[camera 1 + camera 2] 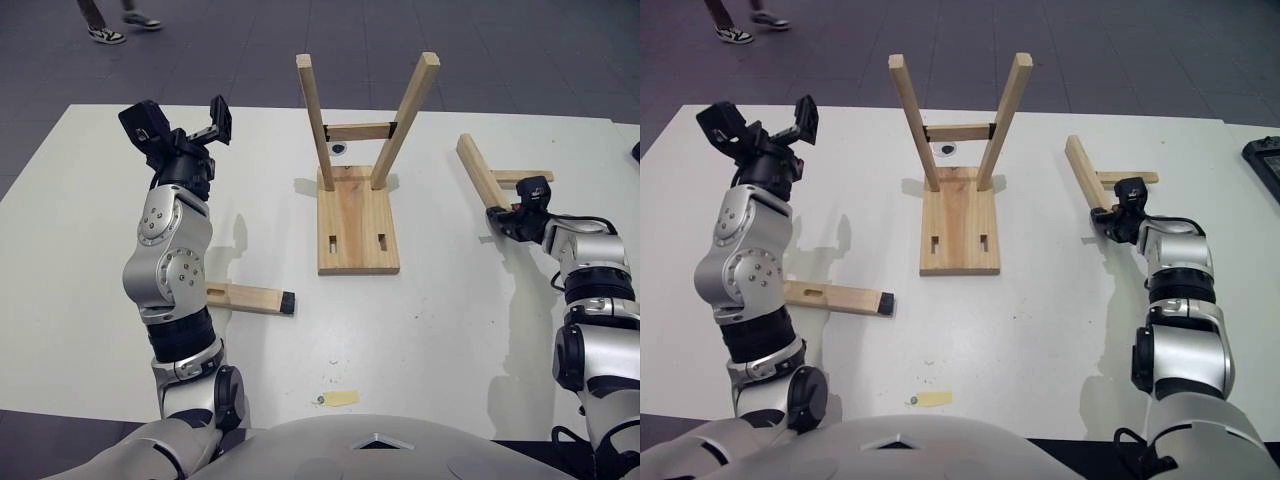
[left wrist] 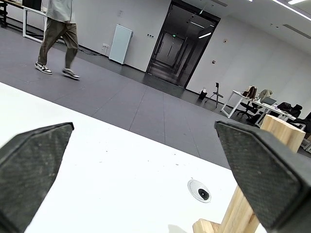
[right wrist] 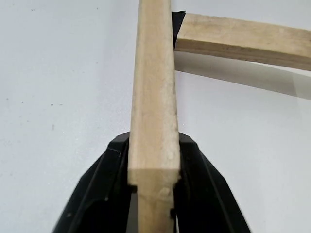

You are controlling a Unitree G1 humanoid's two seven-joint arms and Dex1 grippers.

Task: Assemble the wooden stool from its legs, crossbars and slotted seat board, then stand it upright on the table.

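- Seat board (image 1: 357,225) lies flat at the middle of the table (image 1: 90,260).
- Two legs (image 1: 315,115) stand on its 12 o'clock end, a crossbar (image 1: 358,131) between them.
- Loose leg (image 1: 250,298) lies at its 8 o'clock.
- Another leg (image 1: 482,170) lies at 2 o'clock, second crossbar (image 1: 522,176) touching it.

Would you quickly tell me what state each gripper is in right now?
Left gripper: open, holding nothing.
Right gripper: closed on a wooden leg.

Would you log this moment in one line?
left hand: open, raised; right hand: shut on loose leg; seat board: two legs fitted
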